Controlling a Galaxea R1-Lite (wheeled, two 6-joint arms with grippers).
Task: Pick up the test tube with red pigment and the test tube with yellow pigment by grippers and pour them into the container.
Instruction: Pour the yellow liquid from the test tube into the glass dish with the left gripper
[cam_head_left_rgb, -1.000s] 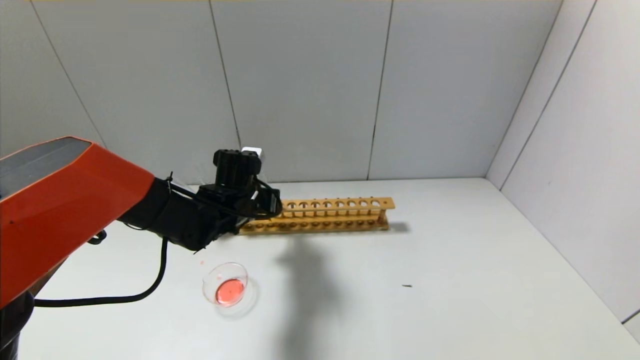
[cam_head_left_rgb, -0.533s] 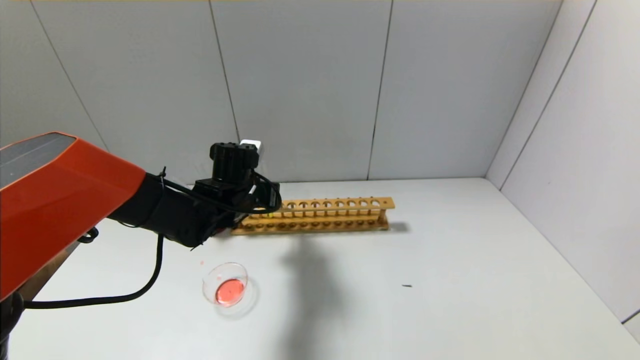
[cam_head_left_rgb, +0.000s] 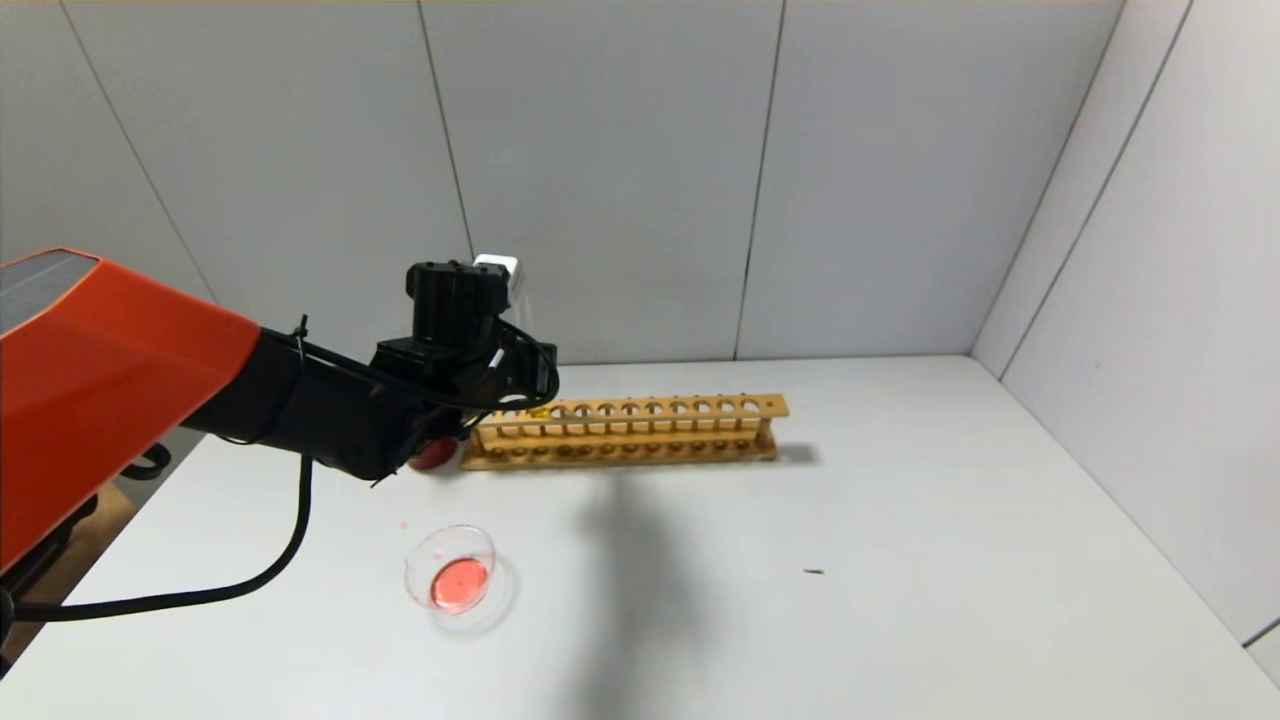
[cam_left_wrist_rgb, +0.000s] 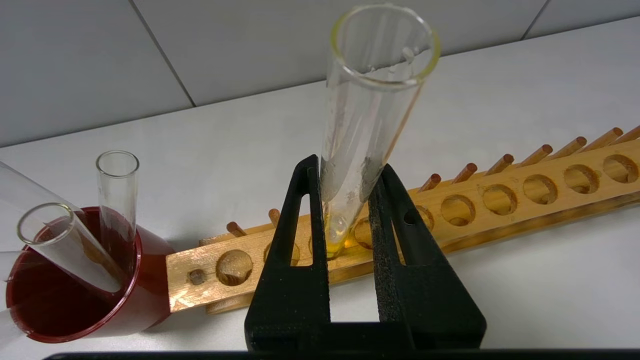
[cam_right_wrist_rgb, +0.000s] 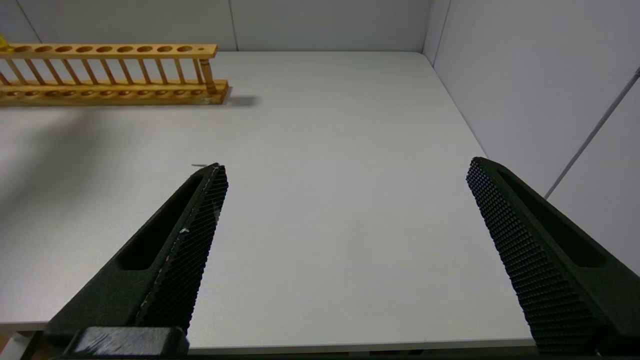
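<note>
My left gripper (cam_left_wrist_rgb: 348, 167) is shut on the test tube with yellow pigment (cam_left_wrist_rgb: 372, 100), gripping its lower part. The tube stands nearly upright, its yellow bottom just above the holes at the left end of the wooden rack (cam_left_wrist_rgb: 500, 200). In the head view this gripper (cam_head_left_rgb: 512, 395) hovers over the rack's left end. The container (cam_head_left_rgb: 450, 572), a shallow clear dish holding red liquid, sits on the table in front of the arm. No tube with red pigment shows. My right gripper (cam_right_wrist_rgb: 346, 165) is open and empty above the table's right front part.
A dark red cup (cam_left_wrist_rgb: 75, 310) with clear colourless tubes (cam_left_wrist_rgb: 117, 195) leaning in it stands against the rack's left end. It also shows in the head view (cam_head_left_rgb: 432, 455). The rack (cam_head_left_rgb: 650, 430) lies along the back. A small dark speck (cam_head_left_rgb: 815, 572) lies mid-table.
My left arm has risen with the yellow tube, lifting it out of the rack. The red cup has come into view. The dish has not moved.
</note>
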